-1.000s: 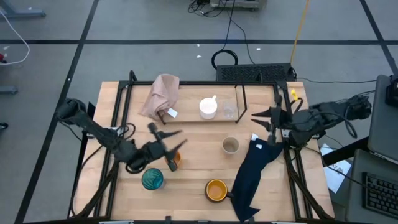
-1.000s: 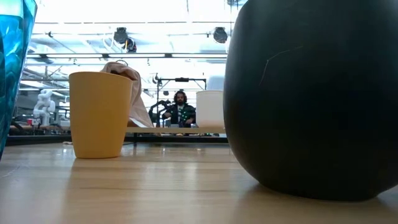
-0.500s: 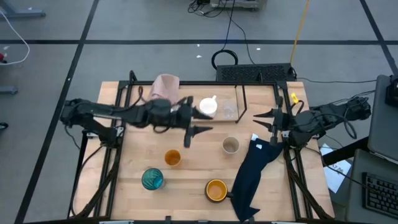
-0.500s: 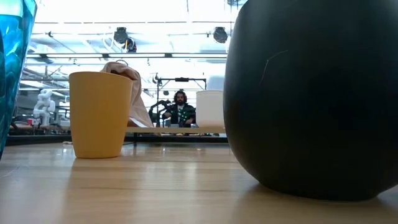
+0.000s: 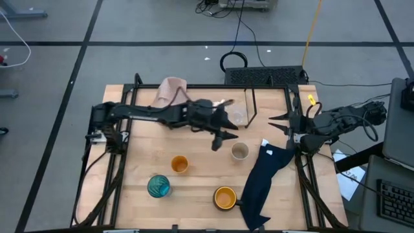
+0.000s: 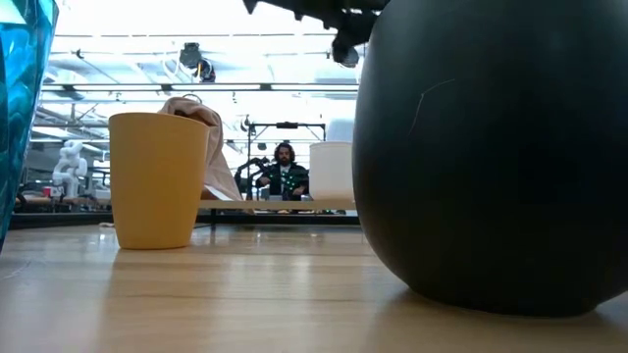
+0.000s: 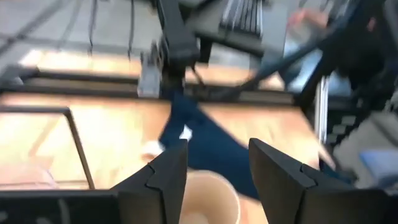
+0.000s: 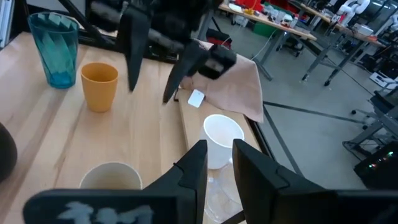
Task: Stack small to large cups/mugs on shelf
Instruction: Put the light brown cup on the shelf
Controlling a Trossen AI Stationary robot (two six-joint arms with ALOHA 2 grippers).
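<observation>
My left gripper (image 5: 223, 136) is open and hangs over the table's middle, just left of the beige cup (image 5: 240, 151). In the left wrist view the cup (image 7: 205, 196) shows low between the fingers, untouched. The white mug (image 8: 221, 130) and the tiny clear cup (image 5: 239, 116) stand by the shelf's black rods (image 5: 251, 100); my left arm hides most of the mug from above. The small orange cup (image 5: 179, 164), teal glass (image 5: 158, 186) and wide orange-yellow mug (image 5: 224, 197) stand nearer the front. My right gripper (image 5: 278, 124) waits at the right edge, slightly open, nothing between its fingers.
A navy cloth (image 5: 265, 175) lies from the right gripper down to the near edge, beside the beige cup. A pink cloth (image 5: 169, 94) is bunched at the far left of the shelf. Bare wood lies left of the small orange cup. A person (image 6: 285, 167) sits far behind the table.
My left gripper has swung from beside the small orange cup and teal glass at the near left, toward the far edge and then right across the table, turning as it went, and now hangs beside the beige cup. It has stayed open. No cup has moved.
</observation>
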